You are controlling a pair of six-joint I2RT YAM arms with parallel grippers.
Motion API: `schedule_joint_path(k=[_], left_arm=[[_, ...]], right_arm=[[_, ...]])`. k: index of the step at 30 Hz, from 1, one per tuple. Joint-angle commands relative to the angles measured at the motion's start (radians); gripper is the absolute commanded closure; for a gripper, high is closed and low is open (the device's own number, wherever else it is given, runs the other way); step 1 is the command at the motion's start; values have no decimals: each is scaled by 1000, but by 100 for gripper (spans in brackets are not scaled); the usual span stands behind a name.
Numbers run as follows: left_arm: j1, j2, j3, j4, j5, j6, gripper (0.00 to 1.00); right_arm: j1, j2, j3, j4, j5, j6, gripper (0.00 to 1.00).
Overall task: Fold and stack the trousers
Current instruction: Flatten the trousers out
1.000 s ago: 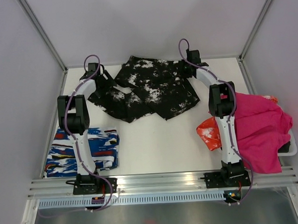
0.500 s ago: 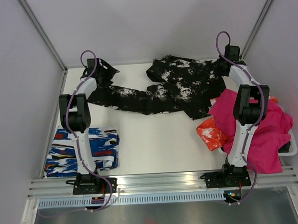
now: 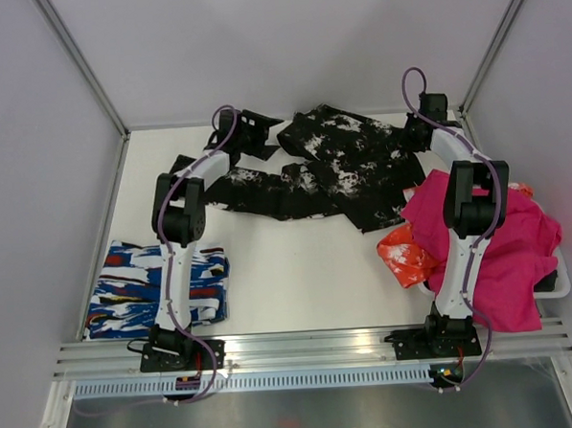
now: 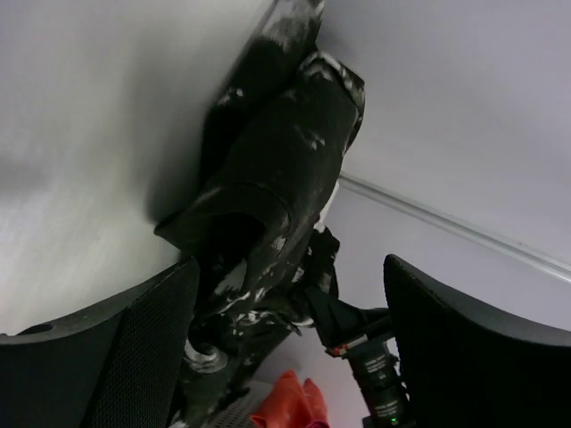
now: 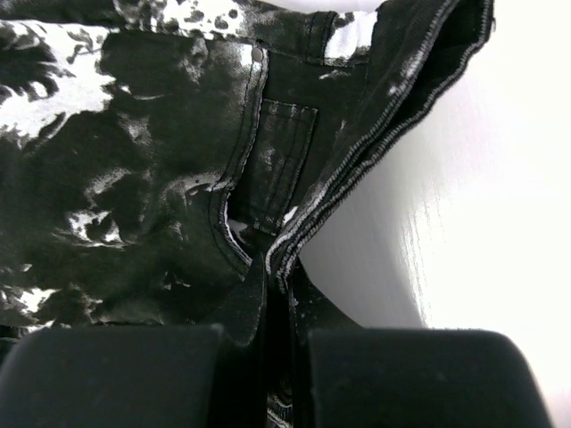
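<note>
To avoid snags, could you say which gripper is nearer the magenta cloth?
Right. The right gripper grips the trousers just beyond the magenta cloth; the left gripper is open, far leftward.

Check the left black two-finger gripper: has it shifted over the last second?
Yes. The left gripper slid right in the top view, farther from the blue-white-red folded garment.
</note>
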Motion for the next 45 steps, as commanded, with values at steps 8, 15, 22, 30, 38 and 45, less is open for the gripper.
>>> schedule_joint_path(k=[8, 15, 22, 30, 38, 45], left_arm=[[-80, 98, -9, 139, -204, -472, 10], [-78, 223, 129, 224, -368, -471, 11], [-102, 437, 479, 174, -433, -503, 34], [-17, 232, 327, 238, -475, -117, 98], [15, -267, 94, 258, -564, 915, 98], [-168, -482, -57, 104, -458, 1561, 58]], right_arm=[[13, -67, -66, 81, -56, 10, 100], [13, -80, -84, 86, -78, -10, 100], [12, -64, -49, 43, -73, -46, 100], [-5, -81, -21, 11, -13, -58, 100], [-53, -164, -47, -35, 69, -52, 100], [-65, -167, -67, -5, 79, -33, 100]])
